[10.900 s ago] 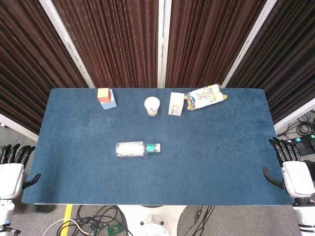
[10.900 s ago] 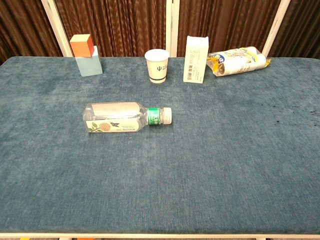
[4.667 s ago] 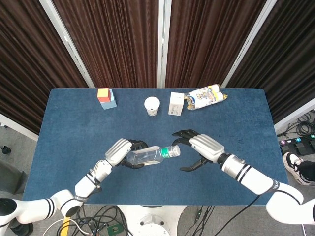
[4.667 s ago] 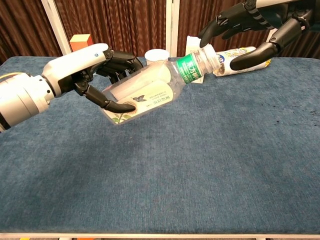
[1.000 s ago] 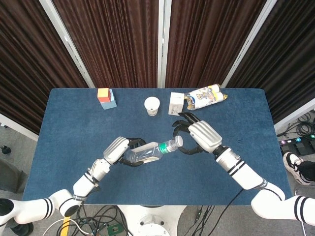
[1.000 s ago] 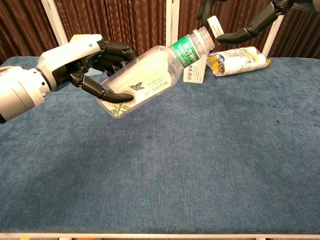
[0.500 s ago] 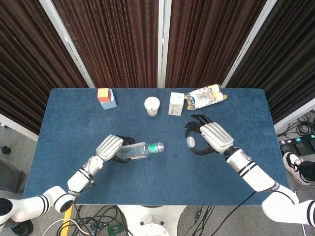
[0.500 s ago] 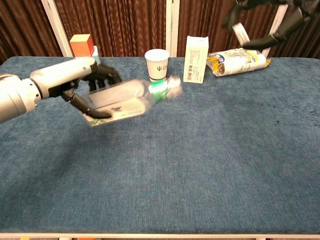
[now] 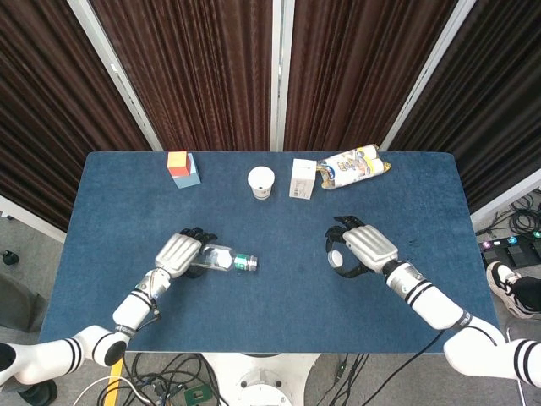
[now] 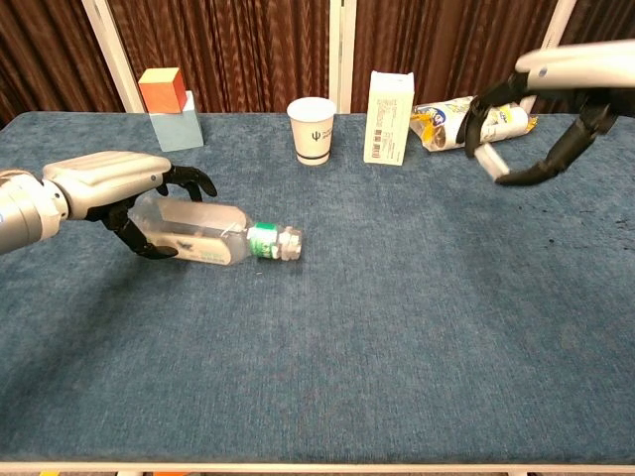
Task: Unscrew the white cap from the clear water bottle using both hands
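Note:
The clear water bottle [image 9: 218, 259] [image 10: 203, 239] lies on its side on the blue table [image 9: 279, 321], its green-banded neck pointing right and open, without a cap. My left hand [image 9: 176, 254] [image 10: 107, 181] wraps around the bottle's base end and holds it down on the cloth. Off to the right, my right hand [image 9: 363, 247] [image 10: 585, 61] hovers low over the table, well apart from the bottle. It pinches the white cap [image 9: 336, 258] [image 10: 488, 159] between thumb and fingers.
Along the far edge stand an orange-and-blue block [image 9: 182, 167] [image 10: 169, 109], a paper cup [image 9: 261, 183] [image 10: 312, 130], a white carton [image 9: 302, 179] [image 10: 389, 117] and a lying snack bag [image 9: 355, 167] [image 10: 471, 119].
My left hand has brought the bottle down and leftward until it lies on the table. My right hand has drawn away to the right and lower, carrying the cap.

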Controlling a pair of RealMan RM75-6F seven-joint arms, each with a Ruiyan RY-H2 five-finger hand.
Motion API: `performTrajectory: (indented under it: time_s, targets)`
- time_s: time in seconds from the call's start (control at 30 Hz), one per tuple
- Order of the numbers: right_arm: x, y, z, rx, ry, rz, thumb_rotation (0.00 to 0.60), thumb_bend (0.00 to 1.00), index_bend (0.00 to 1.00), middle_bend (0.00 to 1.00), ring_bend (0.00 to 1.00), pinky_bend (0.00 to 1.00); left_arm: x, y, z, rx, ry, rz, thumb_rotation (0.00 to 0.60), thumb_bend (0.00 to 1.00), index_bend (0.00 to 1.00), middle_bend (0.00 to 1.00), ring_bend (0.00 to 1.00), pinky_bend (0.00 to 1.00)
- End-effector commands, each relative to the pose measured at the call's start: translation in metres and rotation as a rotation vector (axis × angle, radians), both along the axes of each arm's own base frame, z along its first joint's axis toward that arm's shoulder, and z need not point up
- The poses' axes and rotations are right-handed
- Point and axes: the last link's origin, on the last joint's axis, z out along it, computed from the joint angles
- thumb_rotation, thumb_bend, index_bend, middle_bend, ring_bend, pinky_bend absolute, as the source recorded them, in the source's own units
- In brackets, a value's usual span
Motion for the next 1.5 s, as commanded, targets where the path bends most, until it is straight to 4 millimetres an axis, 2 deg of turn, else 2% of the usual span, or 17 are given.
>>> performTrajectory:
  time_s: [0.03,0.17,0.47,0.6,0.67,0.83,0.97,1.1,1.2,1.3,1.5]
  targets:
    - [-0.003,-0.004,-0.021,0.022,0.044,0.014,0.600,0.36,0.50,0.20,0.00,0.00,0.001,-0.001,0.010,0.030,-0.010,-0.003,0.600,0.22,0.17,0.22,0.13,0.22]
    - [-0.003,-0.009,-0.044,0.025,0.090,0.058,0.600,0.36,0.45,0.18,0.00,0.00,0.002,-0.006,0.026,0.080,-0.048,-0.016,0.600,0.22,0.16,0.22,0.13,0.22]
    - [-0.004,-0.017,-0.087,-0.006,0.197,0.133,0.600,0.37,0.31,0.14,0.00,0.00,-0.018,-0.014,0.069,0.185,-0.099,0.016,0.600,0.21,0.16,0.22,0.13,0.21]
    - [-0.005,-0.016,-0.094,-0.009,0.204,0.132,0.600,0.37,0.16,0.12,0.00,0.00,-0.030,-0.020,0.083,0.223,-0.105,0.038,0.600,0.21,0.16,0.22,0.13,0.21]
    - [-0.007,-0.016,-0.087,-0.042,0.189,0.125,0.600,0.37,0.12,0.12,0.00,0.00,-0.037,-0.023,0.091,0.244,-0.107,0.051,0.600,0.21,0.16,0.22,0.13,0.21]
    - [-0.035,-0.011,-0.036,-0.194,0.140,0.037,0.600,0.37,0.10,0.12,0.00,0.00,-0.067,-0.031,0.121,0.319,-0.069,0.097,0.600,0.21,0.17,0.22,0.13,0.21]
    - [-0.071,0.013,0.011,-0.310,0.125,-0.048,0.600,0.37,0.10,0.10,0.00,0.00,-0.097,-0.044,0.146,0.376,-0.011,0.139,0.600,0.21,0.19,0.22,0.13,0.21]
    - [-0.102,0.045,0.045,-0.405,0.125,-0.114,0.600,0.37,0.07,0.07,0.00,0.00,-0.121,-0.059,0.167,0.435,0.049,0.173,0.600,0.21,0.19,0.22,0.13,0.20]
    - [-0.121,0.070,0.062,-0.462,0.122,-0.164,0.600,0.37,0.01,0.05,0.00,0.00,-0.133,-0.073,0.181,0.475,0.100,0.170,0.600,0.21,0.19,0.21,0.12,0.13]
    - [-0.133,0.092,0.074,-0.528,0.098,-0.202,0.600,0.37,0.00,0.04,0.00,0.00,-0.140,-0.089,0.189,0.506,0.114,0.186,0.600,0.21,0.19,0.19,0.10,0.10]
    - [-0.138,0.123,0.087,-0.585,0.026,-0.192,0.600,0.38,0.00,0.03,0.00,0.00,-0.133,-0.122,0.196,0.541,0.105,0.199,0.600,0.21,0.19,0.19,0.10,0.10]
